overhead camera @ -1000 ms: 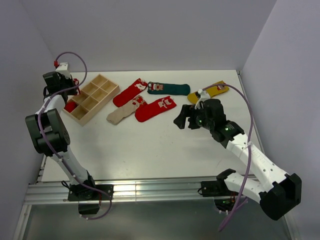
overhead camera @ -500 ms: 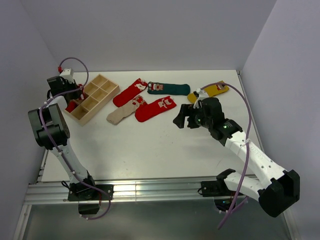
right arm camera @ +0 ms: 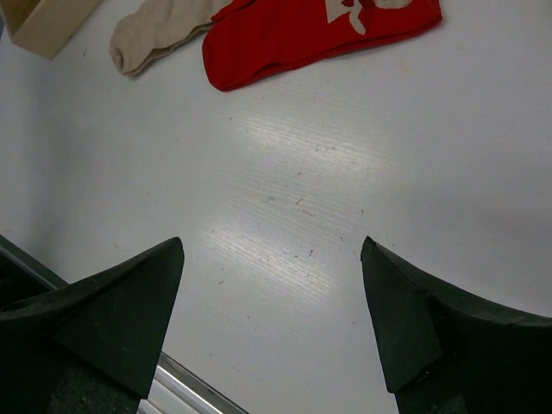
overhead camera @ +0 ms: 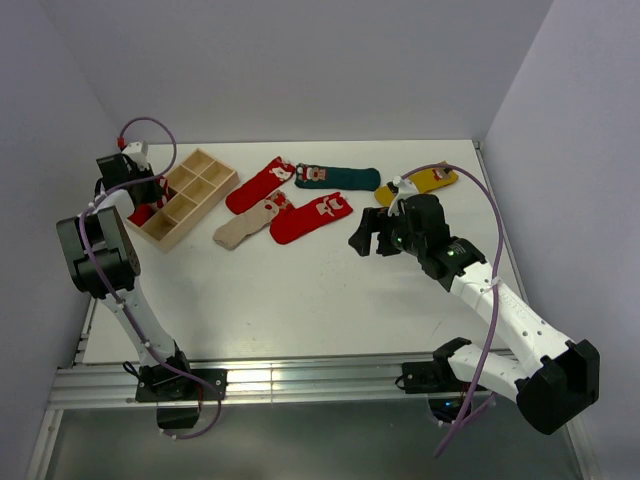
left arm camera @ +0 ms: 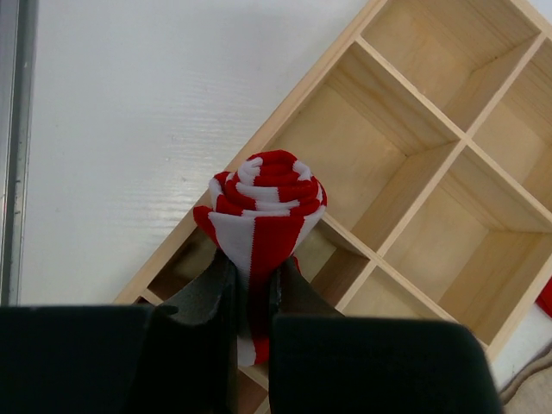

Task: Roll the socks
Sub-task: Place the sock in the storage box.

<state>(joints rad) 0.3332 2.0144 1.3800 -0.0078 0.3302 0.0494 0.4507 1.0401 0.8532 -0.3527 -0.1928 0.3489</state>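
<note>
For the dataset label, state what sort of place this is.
Probably a robotics lab test cell: two arms bolted to an aluminium rail, a white table boxed in by plain walls, socks and a wooden tray as props.

My left gripper (left arm camera: 252,278) is pinched tight on a rolled striped sock (left arm camera: 267,194), my left arm (overhead camera: 98,262) folded up at the far left. My right gripper (right arm camera: 272,250) gapes wide and holds nothing, my right arm (overhead camera: 500,305) stretched forward.

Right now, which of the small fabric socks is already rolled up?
The red-and-white striped fabric sock, pinched in the left gripper above the wooden compartment tray. It is wound into a tight spiral; the other socks lie flat on the white table.
</note>
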